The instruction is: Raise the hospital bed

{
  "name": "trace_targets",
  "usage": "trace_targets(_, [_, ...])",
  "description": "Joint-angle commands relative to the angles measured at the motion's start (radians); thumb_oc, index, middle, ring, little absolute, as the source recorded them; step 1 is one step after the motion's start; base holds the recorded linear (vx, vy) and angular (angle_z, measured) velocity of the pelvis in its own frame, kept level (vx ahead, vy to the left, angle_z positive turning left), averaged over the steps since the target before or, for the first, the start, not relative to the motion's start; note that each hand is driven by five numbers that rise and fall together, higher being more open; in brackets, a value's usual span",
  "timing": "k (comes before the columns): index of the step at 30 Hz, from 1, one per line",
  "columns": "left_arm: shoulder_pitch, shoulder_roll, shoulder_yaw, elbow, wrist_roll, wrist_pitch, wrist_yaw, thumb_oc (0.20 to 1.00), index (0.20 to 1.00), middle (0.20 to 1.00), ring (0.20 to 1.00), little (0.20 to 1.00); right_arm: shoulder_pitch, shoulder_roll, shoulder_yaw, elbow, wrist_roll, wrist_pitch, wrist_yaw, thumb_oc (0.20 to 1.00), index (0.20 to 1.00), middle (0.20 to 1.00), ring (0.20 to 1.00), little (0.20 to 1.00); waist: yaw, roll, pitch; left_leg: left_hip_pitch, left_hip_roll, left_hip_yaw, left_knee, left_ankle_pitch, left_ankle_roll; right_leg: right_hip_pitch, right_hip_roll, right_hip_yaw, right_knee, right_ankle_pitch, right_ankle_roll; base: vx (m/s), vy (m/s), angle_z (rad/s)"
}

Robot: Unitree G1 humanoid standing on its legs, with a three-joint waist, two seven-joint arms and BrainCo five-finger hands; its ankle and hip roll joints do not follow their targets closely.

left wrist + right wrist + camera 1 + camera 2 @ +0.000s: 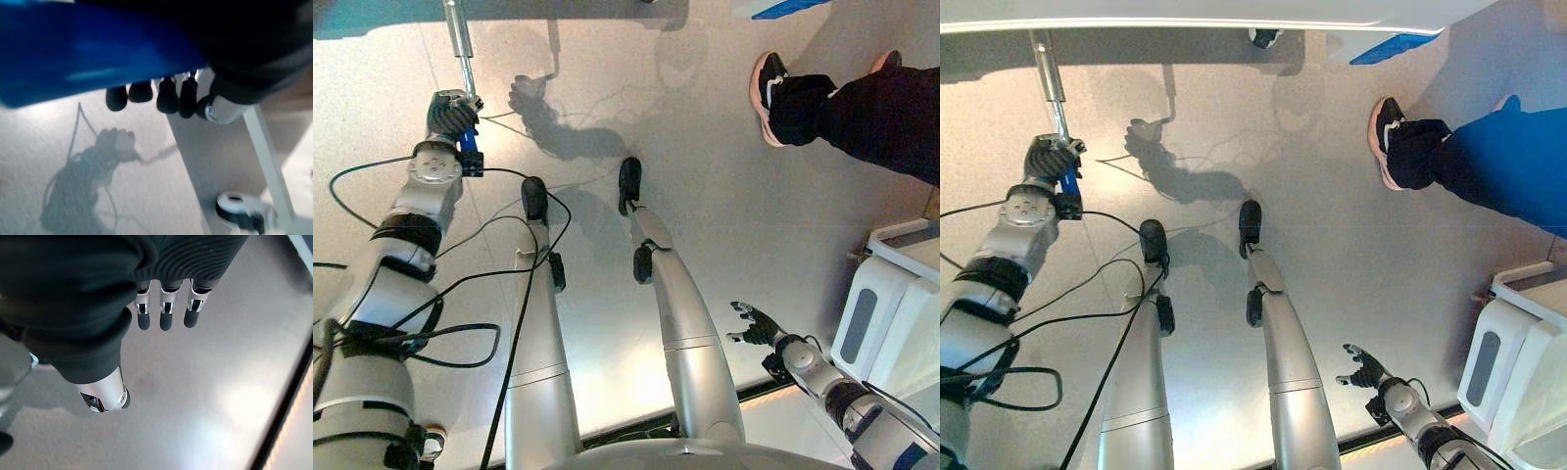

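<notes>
The left hand (452, 115) reaches forward at the far left and is curled around the end of a metal crank handle (460, 44), a thin silver rod that runs away toward the edge of the hospital bed (1185, 12) along the far side of the floor (685, 147). In the left wrist view its dark fingertips (167, 96) wrap over a blue grip (83, 54). The right hand (756, 325) hangs low at the right, fingers loosely spread, holding nothing. A person's leg and shoe (771, 93) stand at the far right, and a white cart (891, 313) sits by the right arm.
</notes>
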Motion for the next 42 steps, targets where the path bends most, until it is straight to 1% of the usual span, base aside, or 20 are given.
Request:
trace_targets(1, [-0.021, -0.008, -0.005, -0.062, 0.067, -0.02, 0.014, 0.2, 0.2, 0.2, 0.2, 0.2, 0.049, -0.052, 0.055, 0.009, 0.024, 0.025, -0.005, 1.0, 1.0, 1.0, 1.0, 1.0, 0.01, 0.007, -0.023, 0.041, -0.042, 0.012, -0.03, 0.004, 0.038, 0.017, -0.001, 0.01, 0.063, -0.087, 0.078, -0.01, -0.051, -0.03])
trace_targets(9, [-0.055, -0.104, -0.078, -0.102, 0.134, -0.014, 0.016, 0.2, 0.2, 0.2, 0.2, 0.2, 0.041, -0.068, 0.07, 0.006, 0.021, 0.027, -0.011, 1.0, 1.0, 1.0, 1.0, 1.0, -0.004, 0.01, -0.022, 0.04, -0.03, 0.018, -0.047, 0.026, 0.02, 0.009, 0.003, 0.007, 0.071, -0.083, 0.074, -0.01, -0.044, 0.0])
trace_targets(12, [-0.057, -0.112, -0.085, -0.112, 0.141, -0.013, 0.016, 0.2, 0.2, 0.2, 0.2, 0.2, 0.039, -0.071, 0.072, 0.004, 0.019, 0.028, -0.011, 1.0, 1.0, 1.0, 1.0, 1.0, -0.005, 0.011, -0.022, 0.041, -0.029, 0.019, -0.051, 0.029, 0.019, 0.01, 0.002, 0.007, 0.068, -0.08, 0.074, 0.0, -0.013, 0.01])
trace_targets(15, [-0.061, -0.164, -0.113, -0.168, 0.152, -0.019, 0.019, 0.2, 0.2, 0.2, 0.2, 0.2, 0.029, -0.082, 0.077, -0.016, 0.015, 0.029, -0.021, 1.0, 1.0, 1.0, 1.0, 1.0, -0.012, 0.016, -0.019, 0.039, -0.024, 0.018, -0.064, 0.04, 0.011, 0.008, 0.004, 0.002, 0.062, -0.076, 0.075, -0.02, -0.065, 0.0])
trace_targets(19, [-0.05, -0.184, -0.134, -0.222, 0.144, -0.025, 0.011, 0.2, 0.2, 0.2, 0.2, 0.2, 0.025, -0.088, 0.075, -0.018, 0.01, 0.028, -0.028, 1.0, 1.0, 1.0, 1.0, 1.0, -0.016, 0.02, -0.02, 0.042, -0.021, 0.018, -0.068, 0.044, 0.008, 0.004, 0.006, 0.001, 0.069, -0.076, 0.072, 0.0, -0.008, 0.0])
trace_targets(21, [-0.04, -0.196, -0.153, -0.294, 0.132, -0.035, 0.002, 0.2, 0.2, 0.2, 0.2, 0.2, 0.028, -0.09, 0.069, -0.02, 0.004, 0.031, -0.033, 1.0, 1.0, 1.0, 1.0, 1.0, -0.019, 0.028, -0.022, 0.049, -0.018, 0.021, -0.085, 0.05, 0.004, 0.009, 0.004, 0.002, 0.057, -0.072, 0.073, -0.01, -0.01, 0.02])
trace_targets(22, [-0.039, -0.196, -0.153, -0.295, 0.132, -0.035, 0.002, 0.2, 0.2, 0.2, 0.2, 0.2, 0.028, -0.09, 0.069, -0.02, 0.004, 0.031, -0.033, 1.0, 1.0, 1.0, 1.0, 1.0, -0.019, 0.027, -0.022, 0.049, -0.018, 0.021, -0.085, 0.05, 0.004, 0.01, 0.004, 0.002, 0.057, -0.072, 0.073, -0.02, -0.038, 0.06])
trace_targets(23, [-0.03, -0.198, -0.167, -0.359, 0.104, -0.046, -0.006, 0.2, 0.2, 0.2, 0.2, 0.2, 0.032, -0.096, 0.064, -0.021, -0.002, 0.031, -0.038, 1.0, 1.0, 1.0, 1.0, 1.0, -0.018, 0.031, -0.021, 0.056, -0.018, 0.02, -0.098, 0.056, 0.001, 0.017, 0.001, 0.0, 0.047, -0.068, 0.074, -0.01, -0.03, 0.06])
trace_targets(25, [-0.03, -0.198, -0.167, -0.359, 0.104, -0.046, -0.006, 0.2, 0.2, 0.2, 0.2, 0.2, 0.032, -0.096, 0.064, -0.021, -0.002, 0.031, -0.038, 1.0, 1.0, 1.0, 1.0, 1.0, -0.018, 0.031, -0.021, 0.056, -0.018, 0.02, -0.098, 0.056, 0.001, 0.018, 0.001, 0.0, 0.047, -0.068, 0.074, -0.01, -0.015, 0.03])
trace_targets(27, [-0.015, -0.165, -0.204, -0.527, 0.024, -0.074, -0.041, 0.2, 0.2, 0.2, 0.2, 0.2, 0.057, -0.109, 0.044, -0.04, -0.016, 0.033, -0.043, 1.0, 1.0, 1.0, 1.0, 1.0, -0.015, 0.045, -0.021, 0.067, -0.021, 0.018, -0.116, 0.064, -0.003, 0.024, -0.004, -0.002, 0.047, -0.071, 0.073, -0.02, -0.026, 0.04])
trace_targets(28, [-0.015, -0.165, -0.204, -0.528, 0.024, -0.074, -0.041, 0.2, 0.2, 0.2, 0.2, 0.2, 0.057, -0.109, 0.044, -0.04, -0.016, 0.033, -0.043, 1.0, 1.0, 1.0, 1.0, 1.0, -0.015, 0.045, -0.021, 0.067, -0.021, 0.018, -0.116, 0.064, -0.003, 0.024, -0.004, -0.002, 0.047, -0.071, 0.073, -0.02, -0.019, 0.09])
trace_targets(29, [-0.007, -0.136, -0.226, -0.603, -0.019, -0.084, -0.063, 0.2, 0.2, 0.2, 0.2, 0.2, 0.067, -0.113, 0.037, -0.036, -0.027, 0.033, -0.048, 1.0, 1.0, 1.0, 1.0, 1.0, -0.011, 0.055, -0.023, 0.068, -0.024, 0.018, -0.115, 0.065, -0.003, 0.023, -0.005, -0.001, 0.051, -0.072, 0.072, -0.01, -0.008, 0.08])
trace_targets(31, [-0.006, -0.092, -0.249, -0.68, -0.053, -0.095, -0.084, 0.2, 0.2, 0.2, 0.2, 0.2, 0.078, -0.113, 0.029, -0.033, -0.032, 0.032, -0.05, 1.0, 1.0, 1.0, 1.0, 1.0, -0.008, 0.064, -0.026, 0.069, -0.026, 0.02, -0.115, 0.067, -0.004, 0.024, -0.006, 0.001, 0.052, -0.073, 0.071, -0.01, -0.006, 0.04])
trace_targets(32, [-0.005, -0.091, -0.249, -0.681, -0.053, -0.094, -0.084, 0.2, 0.2, 0.2, 0.2, 0.2, 0.078, -0.113, 0.029, -0.033, -0.032, 0.031, -0.05, 1.0, 1.0, 1.0, 1.0, 1.0, -0.008, 0.063, -0.026, 0.069, -0.026, 0.02, -0.115, 0.067, -0.004, 0.024, -0.006, 0.0, 0.052, -0.073, 0.071, 0.0, 0.0, 0.0])
trace_targets(33, [0.001, -0.041, -0.269, -0.759, -0.096, -0.107, -0.104, 0.2, 0.2, 0.2, 0.2, 0.2, 0.091, -0.114, 0.022, -0.033, -0.035, 0.028, -0.05, 1.0, 1.0, 1.0, 1.0, 1.0, -0.004, 0.071, -0.028, 0.07, -0.027, 0.022, -0.118, 0.069, -0.004, 0.025, -0.008, -0.001, 0.054, -0.073, 0.071, 0.0, 0.0, 0.0])
trace_targets(34, [0.001, -0.041, -0.269, -0.759, -0.096, -0.107, -0.104, 0.2, 0.2, 0.2, 0.2, 0.2, 0.091, -0.114, 0.022, -0.033, -0.035, 0.028, -0.05, 1.0, 1.0, 1.0, 1.0, 1.0, -0.004, 0.071, -0.028, 0.07, -0.027, 0.022, -0.118, 0.069, -0.004, 0.025, -0.008, -0.001, 0.054, -0.073, 0.071, -0.01, 0.016, 0.03])
trace_targets(35, [0.005, 0.009, -0.283, -0.829, -0.131, -0.113, -0.117, 0.2, 0.2, 0.2, 0.2, 0.2, 0.106, -0.117, 0.014, -0.037, -0.036, 0.027, -0.05, 1.0, 1.0, 1.0, 1.0, 1.0, 0.002, 0.079, -0.03, 0.073, -0.028, 0.023, -0.123, 0.072, -0.005, 0.03, -0.012, -0.002, 0.052, -0.07, 0.072, -0.01, 0.007, 0.03])
trace_targets(37, [0.006, 0.056, -0.292, -0.896, -0.161, -0.123, -0.131, 0.2, 0.2, 0.2, 0.2, 0.2, 0.12, -0.122, 0.006, -0.036, -0.041, 0.027, -0.046, 1.0, 1.0, 1.0, 1.0, 1.0, 0.009, 0.084, -0.03, 0.081, -0.03, 0.023, -0.134, 0.077, -0.006, 0.035, -0.015, -0.004, 0.049, -0.068, 0.074, -0.01, 0.003, 0.02])
trace_targets(39, [0.01, 0.077, -0.291, -0.931, -0.175, -0.128, -0.137, 0.2, 0.2, 0.2, 0.2, 0.2, 0.125, -0.122, 0.005, -0.034, -0.041, 0.026, -0.045, 1.0, 1.0, 1.0, 1.0, 1.0, 0.012, 0.086, -0.029, 0.083, -0.031, 0.023, -0.137, 0.078, -0.006, 0.038, -0.016, -0.005, 0.049, -0.069, 0.074, 0.0, 0.003, 0.02])
trace_targets(42, [0.025, 0.139, -0.299, -1.029, -0.227, -0.14, -0.162, 0.2, 0.2, 0.2, 0.2, 0.2, 0.145, -0.123, -0.002, -0.028, -0.047, 0.022, -0.041, 1.0, 1.0, 1.0, 1.0, 1.0, 0.021, 0.092, -0.029, 0.088, -0.034, 0.024, -0.138, 0.081, -0.008, 0.044, -0.02, -0.01, 0.051, -0.069, 0.075, 0.0, 0.007, 0.05])
